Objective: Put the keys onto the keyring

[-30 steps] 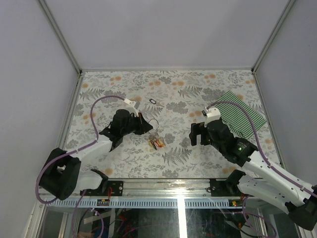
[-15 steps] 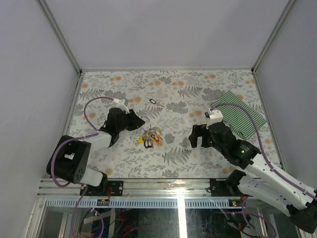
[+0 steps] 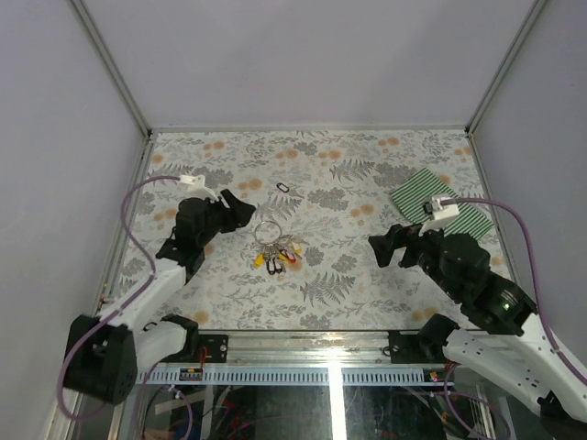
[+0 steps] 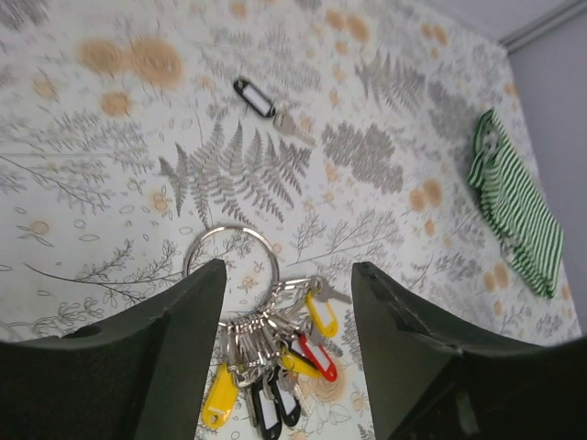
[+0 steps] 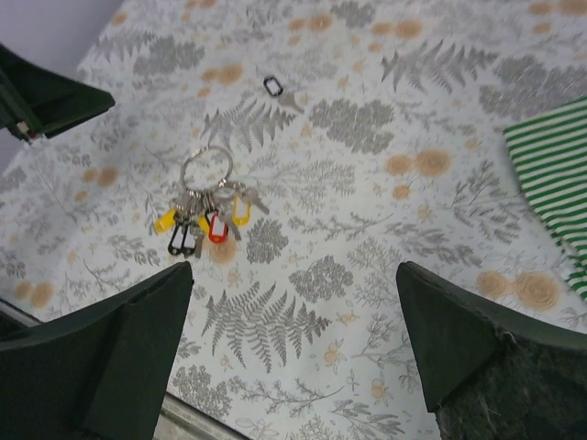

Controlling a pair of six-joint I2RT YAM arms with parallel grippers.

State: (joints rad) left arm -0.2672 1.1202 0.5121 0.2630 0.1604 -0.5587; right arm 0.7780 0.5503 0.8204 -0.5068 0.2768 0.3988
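Inspection of the bench (image 3: 348,174), seen from the operator's side: it is covered by a flat sheet printed with grey ferns and orange blossoms and enclosed by plain pale walls. The keyring (image 4: 229,227), a thin bright wire circle, lies flat near the middle of the bench. The keys (image 4: 275,362) are bunched at its near edge on small split rings that appear threaded onto the wire. Their heads are glossy plastic tags in yellow, black and red, with short silver blades fanned between them. Beyond the ring and apart from it lies one separate key with a black oval tag (image 4: 254,96), its metal blade pointing right. A green-and-white striped cloth (image 5: 559,174), soft and slightly rumpled, lies at the far right of the bench, well apart from the bunch. The left gripper (image 3: 238,203) is raised just left of the ring. Its matte black fingers (image 4: 174,348) are spread apart and hold nothing, and in the wrist view they frame the ring without touching it. The right gripper (image 3: 383,246) stands well to the right of the keys, between them and the cloth. Its fingers (image 5: 128,357) are spread wide and empty. A purple cable loops over each arm.
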